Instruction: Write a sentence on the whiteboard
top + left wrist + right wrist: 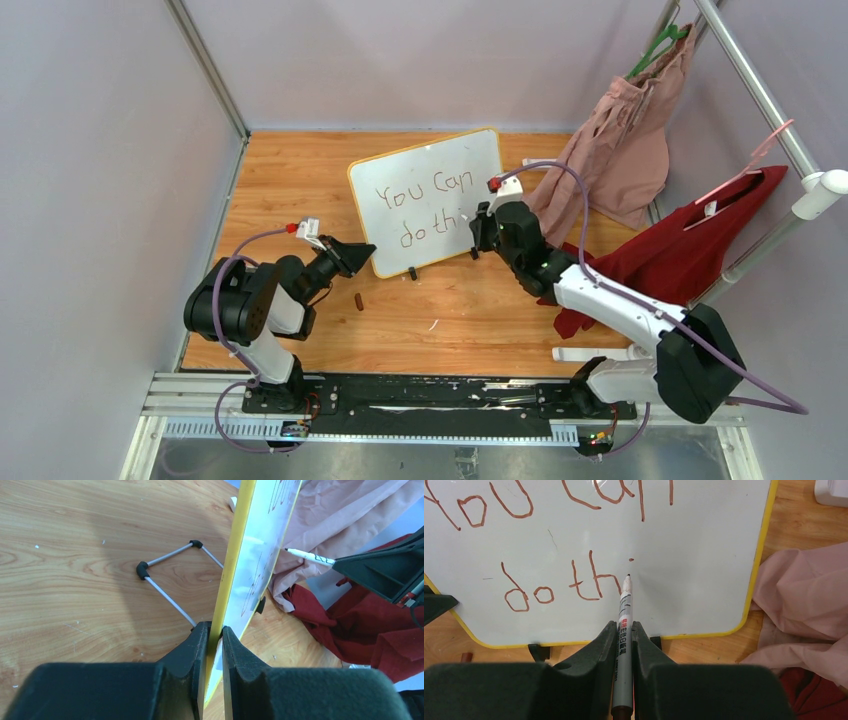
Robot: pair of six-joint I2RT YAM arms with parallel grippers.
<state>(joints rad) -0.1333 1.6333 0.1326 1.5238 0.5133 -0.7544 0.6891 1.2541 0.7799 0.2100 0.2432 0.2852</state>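
Legibly, the sentence (595,577) on the whiteboard (704,555): "You Can" above "do thi"

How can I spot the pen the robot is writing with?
Find the big whiteboard with the yellow frame, standing on the wooden table. At its right side the right pincer pinches a thin pen, its tip at the end of the brown writing. It is the only skinny grey-and-white stick there, unlike the floppy pink cloth and red cloth nearby.
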